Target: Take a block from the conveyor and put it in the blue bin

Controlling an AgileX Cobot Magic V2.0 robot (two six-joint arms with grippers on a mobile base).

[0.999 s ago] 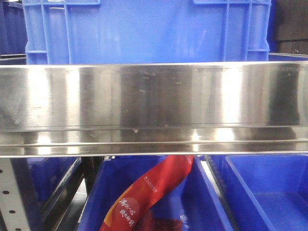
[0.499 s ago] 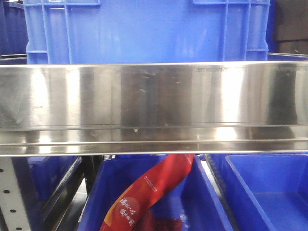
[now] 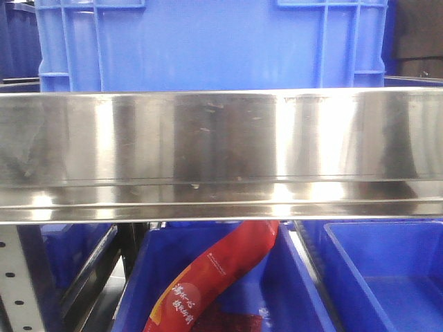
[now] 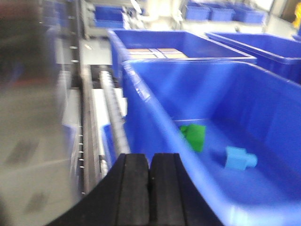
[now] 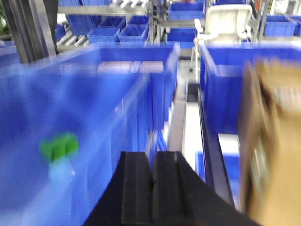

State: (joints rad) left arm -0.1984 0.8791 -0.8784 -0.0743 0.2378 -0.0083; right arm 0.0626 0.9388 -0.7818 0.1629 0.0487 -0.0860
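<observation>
While both the left pincer [image 4: 149,188] and right pincer [image 5: 151,193] sit pressed together, empty, a green block [image 4: 194,136] lies inside the blue bin [image 4: 155,117] beside a light-blue block [image 4: 239,158].

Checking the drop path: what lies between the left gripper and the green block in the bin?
In the left wrist view, only the blue bin's near wall separates the shut left gripper from the green block.

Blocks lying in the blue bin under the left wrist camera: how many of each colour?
Green block: 1
Light blue block: 1
Total: 2, both on the floor of the blue bin.
</observation>
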